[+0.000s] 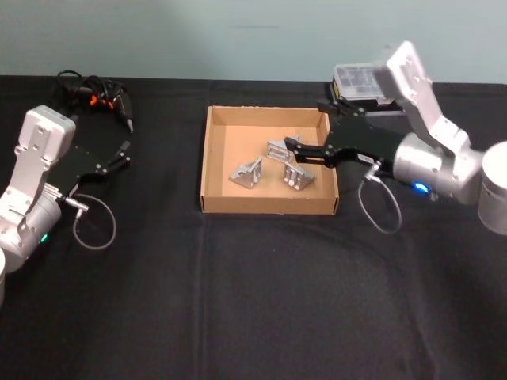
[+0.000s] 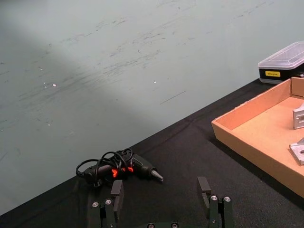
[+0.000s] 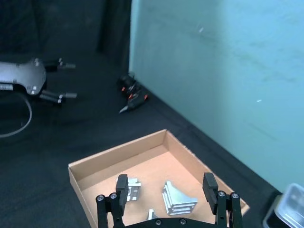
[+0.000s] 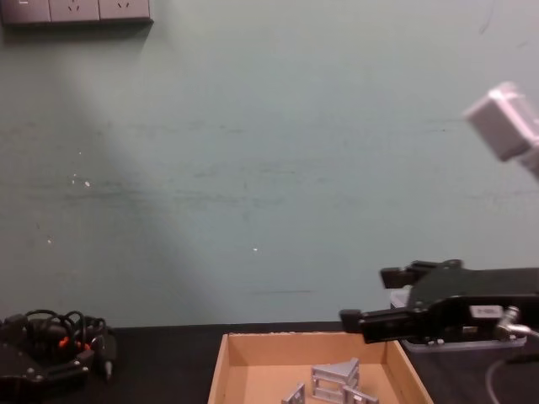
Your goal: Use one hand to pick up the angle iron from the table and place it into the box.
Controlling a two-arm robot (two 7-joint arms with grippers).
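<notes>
Fingers (image 1: pixel 295 142) of the right gripper (image 1: pixel 291 150) partly hide an angle iron (image 1: pixel 279 150).

A pale teal painted wall (image 4: pixel 253 168), faintly scuffed and scratched, is rising behind the work surface, and a grey plastic socket strip (image 4: pixel 76 10) is sitting high on it

The right gripper (image 4: pixel 358 322) reaches in from the right edge, level and pointing left, its tip hanging above the box's (image 4: pixel 221 370) far right corner. The box sits at the bottom centre on the table (image 4: pixel 160 353), open side up, with 3 angle irons (image 4: pixel 335 379) lying inside, close together. At lower left a black tool (image 4: pixel 50 341) with coiled cable and orange marks rests on the table against the pale green wall (image 4: pixel 253 168). Sockets (image 4: pixel 76 10) sit at upper left.
</notes>
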